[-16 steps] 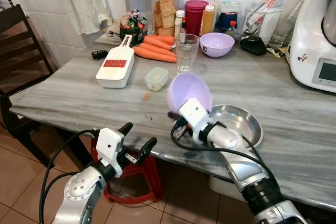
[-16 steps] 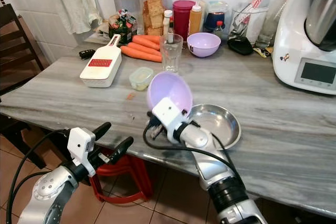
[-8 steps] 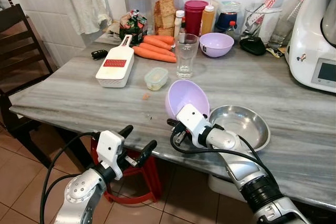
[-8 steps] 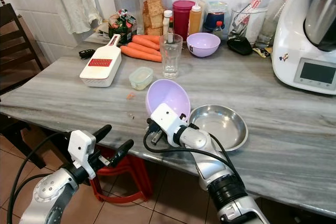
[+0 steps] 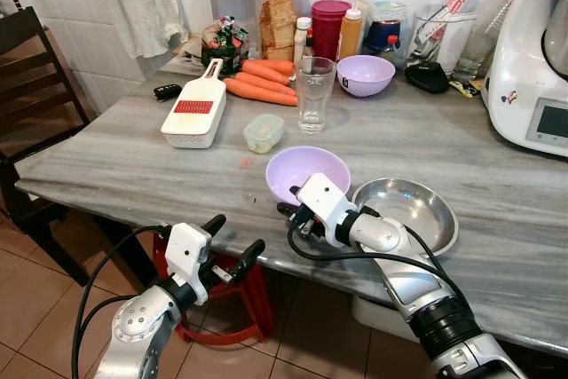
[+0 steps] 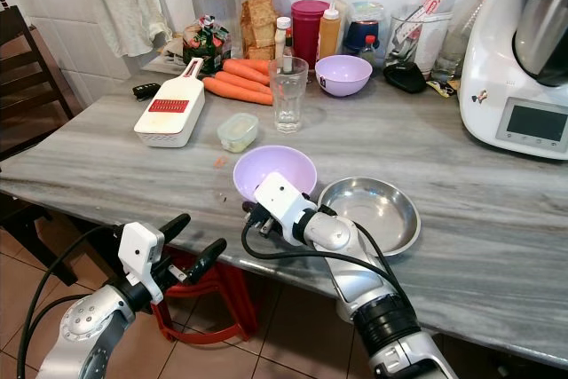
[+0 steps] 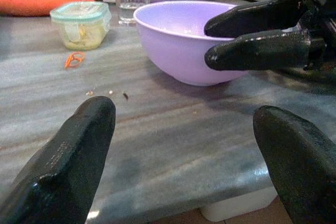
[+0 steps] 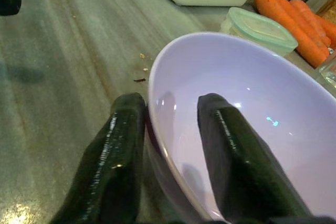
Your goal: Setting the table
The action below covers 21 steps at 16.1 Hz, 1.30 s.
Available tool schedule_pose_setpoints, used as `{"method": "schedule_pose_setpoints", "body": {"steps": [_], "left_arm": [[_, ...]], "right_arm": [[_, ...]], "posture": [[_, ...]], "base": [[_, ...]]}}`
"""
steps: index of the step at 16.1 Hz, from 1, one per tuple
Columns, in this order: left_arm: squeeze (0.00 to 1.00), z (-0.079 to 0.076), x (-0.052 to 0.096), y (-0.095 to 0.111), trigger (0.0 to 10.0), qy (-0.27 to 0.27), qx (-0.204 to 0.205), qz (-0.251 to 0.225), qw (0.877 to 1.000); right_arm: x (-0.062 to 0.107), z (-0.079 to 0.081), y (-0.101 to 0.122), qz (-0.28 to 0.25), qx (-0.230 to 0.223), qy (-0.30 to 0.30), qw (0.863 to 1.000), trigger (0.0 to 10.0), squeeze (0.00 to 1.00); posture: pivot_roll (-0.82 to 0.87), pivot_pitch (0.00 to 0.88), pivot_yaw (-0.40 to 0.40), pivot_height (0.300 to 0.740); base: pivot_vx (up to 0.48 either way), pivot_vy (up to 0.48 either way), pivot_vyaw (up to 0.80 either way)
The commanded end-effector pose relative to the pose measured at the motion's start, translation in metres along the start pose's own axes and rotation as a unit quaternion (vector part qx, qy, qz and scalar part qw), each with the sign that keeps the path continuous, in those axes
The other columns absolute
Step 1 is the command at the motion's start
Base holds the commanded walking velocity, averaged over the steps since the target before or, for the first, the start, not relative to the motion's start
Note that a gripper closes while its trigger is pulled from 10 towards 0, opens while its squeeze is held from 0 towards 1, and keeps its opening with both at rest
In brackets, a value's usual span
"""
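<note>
A: Step in hand?

B: Placing a bowl. The right gripper (image 8: 170, 145) has the rim of the lilac bowl (image 5: 308, 170) between its two fingers, one inside, one outside. The bowl sits upright on the grey marbled table (image 5: 124, 161), near the front edge, just beside the steel dish (image 5: 406, 210).

A: Down fully?

B: Looks so from the left wrist view: base on the stone, shadow tight beneath. I judge the placing near done.

A: Next move?

B: Part the fingers, lift clear of the rim without dragging the bowl toward the edge.

A: Left side?

B: Left gripper (image 5: 229, 237) hovers at the front table edge, fingers spread, grasping nothing.

A: Surface, room?

B: Cluttered toward the back: grater (image 5: 195, 115), carrots (image 5: 262, 83), glass (image 5: 316, 88), small lidded tub (image 5: 264, 132), a second lilac bowl (image 5: 366, 75), jars. White appliance (image 5: 532, 68) on the right. Tiled wall, dark chair (image 5: 31, 86) on the left, terracotta floor tiles.
</note>
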<state>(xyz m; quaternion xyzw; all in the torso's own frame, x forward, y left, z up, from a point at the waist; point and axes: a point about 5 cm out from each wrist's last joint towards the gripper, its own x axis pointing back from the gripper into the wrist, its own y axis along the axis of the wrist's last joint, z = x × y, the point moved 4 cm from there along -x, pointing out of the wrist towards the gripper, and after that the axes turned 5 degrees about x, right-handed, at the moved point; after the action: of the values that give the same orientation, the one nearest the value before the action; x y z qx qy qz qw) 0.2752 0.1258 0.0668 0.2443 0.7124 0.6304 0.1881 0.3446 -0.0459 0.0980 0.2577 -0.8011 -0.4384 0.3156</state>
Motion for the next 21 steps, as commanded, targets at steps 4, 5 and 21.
{"method": "schedule_pose_setpoints", "body": {"steps": [4,5,21], "left_arm": [[0.00,-0.008,-0.001,0.007,10.0,-0.030,0.006,-0.010,0.999],[0.00,-0.010,-0.001,0.008,10.0,-0.035,0.008,-0.011,0.999],[0.00,-0.018,-0.007,0.022,10.0,-0.052,0.003,-0.017,0.999]], "right_arm": [[0.003,-0.006,0.023,-0.034,0.007,-0.015,0.999,10.0,1.00],[0.006,-0.008,0.026,-0.040,0.003,-0.025,0.999,10.0,1.00],[0.093,-0.061,-0.020,0.050,-0.074,-0.355,0.931,10.0,1.00]], "posture": [[0.00,0.000,0.047,0.740],[0.00,0.000,0.047,0.740],[-0.03,0.000,0.067,0.740]], "base": [[0.000,0.000,0.00],[0.000,0.000,0.00],[0.000,0.000,0.00]]}}
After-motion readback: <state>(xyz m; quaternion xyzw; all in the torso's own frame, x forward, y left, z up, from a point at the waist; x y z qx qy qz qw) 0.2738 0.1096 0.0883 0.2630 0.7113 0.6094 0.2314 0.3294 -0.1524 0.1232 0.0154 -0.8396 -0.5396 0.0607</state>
